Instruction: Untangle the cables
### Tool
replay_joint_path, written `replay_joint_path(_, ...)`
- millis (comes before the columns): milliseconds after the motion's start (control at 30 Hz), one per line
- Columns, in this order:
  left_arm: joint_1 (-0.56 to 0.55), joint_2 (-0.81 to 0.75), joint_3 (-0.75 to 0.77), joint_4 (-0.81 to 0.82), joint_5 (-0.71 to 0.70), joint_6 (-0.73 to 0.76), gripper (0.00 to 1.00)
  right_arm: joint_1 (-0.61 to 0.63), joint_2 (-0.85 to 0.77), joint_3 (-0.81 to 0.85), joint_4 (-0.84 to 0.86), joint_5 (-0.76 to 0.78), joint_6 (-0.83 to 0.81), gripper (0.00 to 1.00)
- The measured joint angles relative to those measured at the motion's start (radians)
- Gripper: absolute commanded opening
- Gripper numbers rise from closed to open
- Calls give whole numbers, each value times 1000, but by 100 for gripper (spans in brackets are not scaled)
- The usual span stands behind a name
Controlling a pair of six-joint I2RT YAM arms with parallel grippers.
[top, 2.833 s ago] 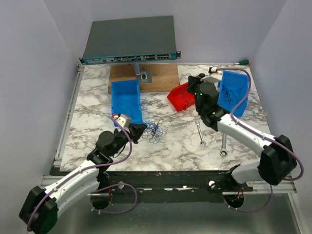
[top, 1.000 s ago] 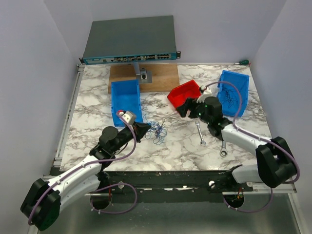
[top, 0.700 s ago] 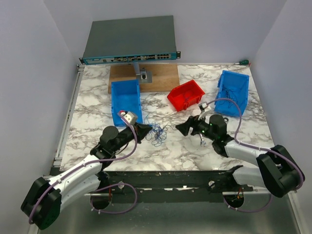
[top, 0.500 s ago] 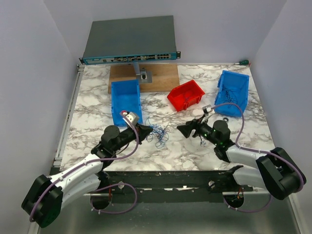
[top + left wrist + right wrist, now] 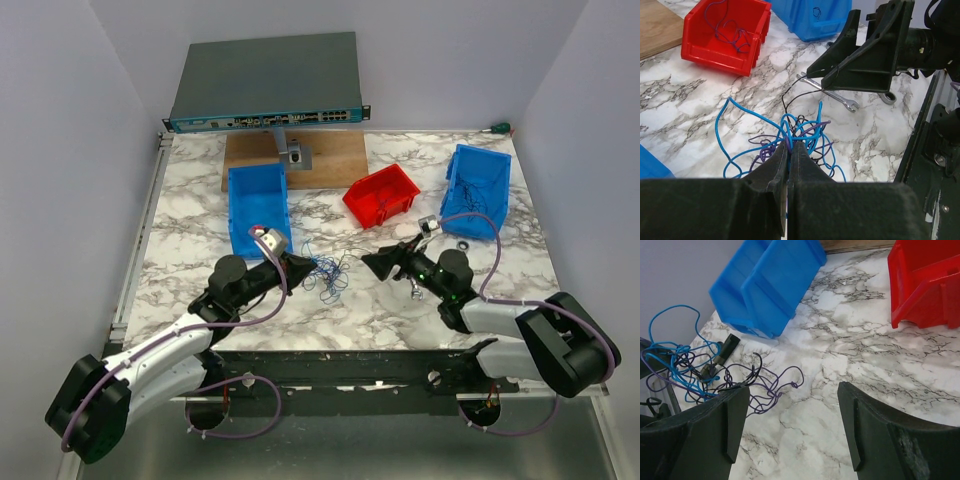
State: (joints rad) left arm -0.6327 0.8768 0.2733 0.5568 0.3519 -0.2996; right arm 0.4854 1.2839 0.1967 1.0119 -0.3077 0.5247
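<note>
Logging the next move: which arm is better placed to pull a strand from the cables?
Right. The right gripper is open and faces the cables; the left gripper is shut on them as anchor.

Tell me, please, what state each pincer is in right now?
Left pincer: closed on the cables.
Right pincer: open, gripping nothing.

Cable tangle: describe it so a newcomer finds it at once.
On the marble table, look on the near side of the left blue bin. The cables are a loose knot of hair-thin blue, purple and black wires. Unlike strands in the red bin, this knot sits outside any bin, pinched by the left claw.
</note>
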Motion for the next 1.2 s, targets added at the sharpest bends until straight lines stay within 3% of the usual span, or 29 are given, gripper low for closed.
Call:
replay_joint_path(633, -6, 10, 14, -17, 12, 16, 0, 11, -43, -74, 179, -71, 51, 78)
replay_joint_path(967, -9, 2, 17, -29, -15, 15, 0, 12, -352, -142, 56, 169, 26, 81)
replay_joint_path(1200, -11, 33, 32, -27, 17, 16, 0, 12, -235, -121, 45, 131, 8, 86)
